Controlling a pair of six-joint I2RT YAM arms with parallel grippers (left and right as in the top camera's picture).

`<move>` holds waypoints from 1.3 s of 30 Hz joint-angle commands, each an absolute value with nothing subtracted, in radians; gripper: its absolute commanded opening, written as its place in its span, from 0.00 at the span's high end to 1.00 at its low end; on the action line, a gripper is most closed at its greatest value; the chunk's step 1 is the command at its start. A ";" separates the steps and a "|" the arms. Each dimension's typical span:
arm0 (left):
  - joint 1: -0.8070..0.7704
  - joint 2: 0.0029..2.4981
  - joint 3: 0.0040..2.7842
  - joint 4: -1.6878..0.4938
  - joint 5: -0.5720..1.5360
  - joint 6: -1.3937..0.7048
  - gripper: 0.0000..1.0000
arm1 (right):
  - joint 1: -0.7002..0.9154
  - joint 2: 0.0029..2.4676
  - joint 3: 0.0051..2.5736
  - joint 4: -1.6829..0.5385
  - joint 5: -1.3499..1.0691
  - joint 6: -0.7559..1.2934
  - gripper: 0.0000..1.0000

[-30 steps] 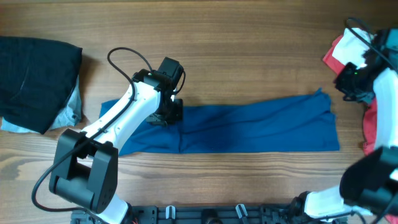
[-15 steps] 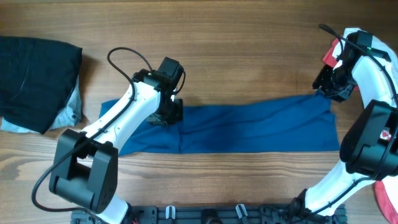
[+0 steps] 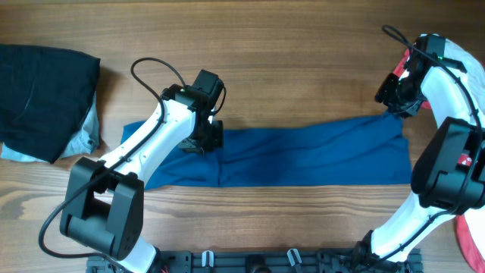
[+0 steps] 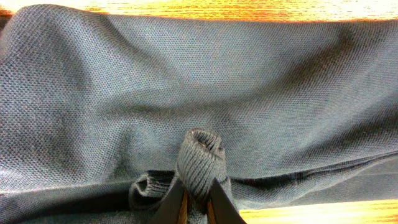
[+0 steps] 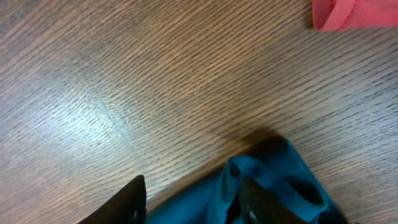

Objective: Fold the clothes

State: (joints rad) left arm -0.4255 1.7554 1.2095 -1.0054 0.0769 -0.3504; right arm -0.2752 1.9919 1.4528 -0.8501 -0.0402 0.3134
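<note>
The deep-blue shirt [image 3: 303,155] lies on the wooden table as a long flat strip running left to right. My left gripper [image 3: 206,136] is shut on a ribbed fold of the shirt at its far edge, left of the middle. In the left wrist view the ribbed fold [image 4: 199,158] stands pinched between the fingers of my left gripper [image 4: 198,205]. My right gripper [image 3: 395,105] is at the shirt's far right corner. In the right wrist view my right gripper [image 5: 193,202] is open, and the blue corner [image 5: 273,180] bunches around its right finger.
A black folded garment [image 3: 42,91] with pale blue cloth [image 3: 87,138] under it lies at the far left. A red-and-white shirt [image 3: 462,57] lies at the right edge, also in the right wrist view [image 5: 354,14]. The arm bases stand at the front edge.
My right arm has swung left from the red-and-white shirt to the blue shirt's far right corner. The left arm and the shirt have not moved.
</note>
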 commanded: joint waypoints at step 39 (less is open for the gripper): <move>-0.428 1.765 1.202 -1.044 0.084 -0.355 0.93 | -0.399 1.992 1.419 -1.112 0.110 0.396 0.96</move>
State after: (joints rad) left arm -0.4255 1.7554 1.2095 -1.0386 0.0769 -0.3504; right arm -0.3416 1.9923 1.4094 -1.0786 0.0525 0.3725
